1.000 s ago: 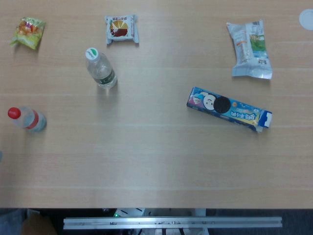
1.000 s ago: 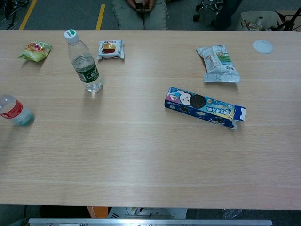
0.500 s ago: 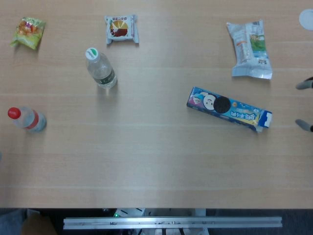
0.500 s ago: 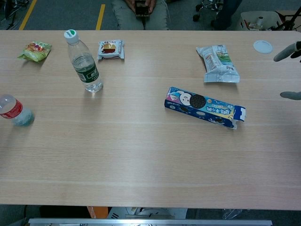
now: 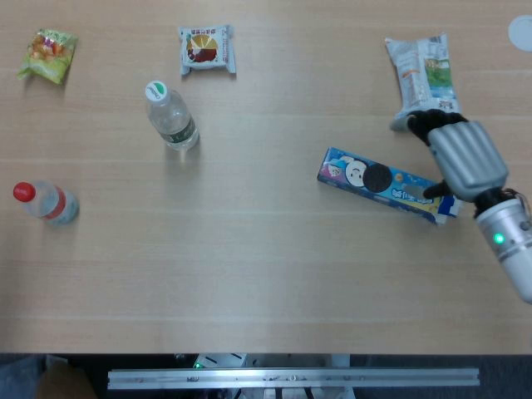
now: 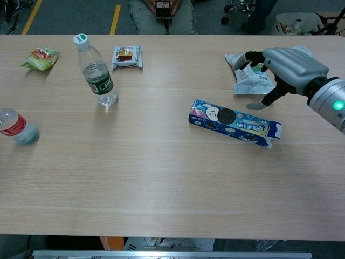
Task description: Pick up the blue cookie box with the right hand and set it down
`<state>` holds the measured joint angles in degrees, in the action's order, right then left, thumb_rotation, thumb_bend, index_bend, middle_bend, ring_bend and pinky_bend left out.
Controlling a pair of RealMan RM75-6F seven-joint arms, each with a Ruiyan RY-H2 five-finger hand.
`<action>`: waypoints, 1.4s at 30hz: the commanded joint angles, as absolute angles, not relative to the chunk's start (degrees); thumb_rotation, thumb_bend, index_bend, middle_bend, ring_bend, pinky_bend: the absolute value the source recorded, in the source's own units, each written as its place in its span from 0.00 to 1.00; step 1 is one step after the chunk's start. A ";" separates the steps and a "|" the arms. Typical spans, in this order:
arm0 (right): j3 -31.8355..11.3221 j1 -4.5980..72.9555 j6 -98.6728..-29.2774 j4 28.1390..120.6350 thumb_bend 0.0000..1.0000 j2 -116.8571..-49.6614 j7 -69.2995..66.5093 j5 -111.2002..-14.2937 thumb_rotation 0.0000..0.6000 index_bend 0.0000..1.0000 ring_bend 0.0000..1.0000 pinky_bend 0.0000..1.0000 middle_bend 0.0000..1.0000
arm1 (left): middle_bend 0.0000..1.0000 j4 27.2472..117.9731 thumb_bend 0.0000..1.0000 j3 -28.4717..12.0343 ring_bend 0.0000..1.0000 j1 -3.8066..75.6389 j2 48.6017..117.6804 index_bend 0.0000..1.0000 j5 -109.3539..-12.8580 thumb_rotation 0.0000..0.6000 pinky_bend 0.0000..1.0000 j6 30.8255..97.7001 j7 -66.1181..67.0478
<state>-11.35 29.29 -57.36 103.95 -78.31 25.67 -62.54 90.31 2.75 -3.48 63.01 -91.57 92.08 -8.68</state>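
Observation:
The blue cookie box lies flat on the table, right of centre, with its torn flap end pointing right. My right hand hovers above the box's right end with fingers spread and holds nothing. It also covers the lower edge of the white snack bag. The left hand shows in neither view.
A green-capped bottle stands upright at the left. A red-capped bottle stands by the left edge. A small cake packet and a green snack bag sit at the back. A white lid sits far right.
My right hand has come in from the right edge and now hangs over the right end of the cookie box. The box and other items have not moved.

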 commanded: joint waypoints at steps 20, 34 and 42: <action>-11.32 44.08 -56.44 85.85 0.02 -101.03 39.83 -35.92 1.00 0.20 0.17 0.30 0.22 | 0.13 89.30 0.26 3.33 0.10 -3.64 62.81 0.16 -91.98 1.00 0.07 91.65 -9.94; -11.15 46.50 -58.77 79.25 0.34 -108.09 40.51 -37.68 1.00 0.43 0.38 0.56 0.38 | 0.13 88.07 0.26 3.27 0.10 -4.10 62.90 0.16 -91.44 1.00 0.07 91.88 -11.46; -11.10 46.05 -58.51 82.10 0.36 -106.66 38.48 -40.27 1.00 0.48 0.44 0.63 0.42 | 0.13 87.28 0.26 3.32 0.10 -4.50 63.07 0.16 -90.95 1.00 0.07 91.85 -12.15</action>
<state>-11.19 46.23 -58.45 81.54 -107.09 38.89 -39.74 87.29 3.33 -4.49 63.07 -90.96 91.86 -12.15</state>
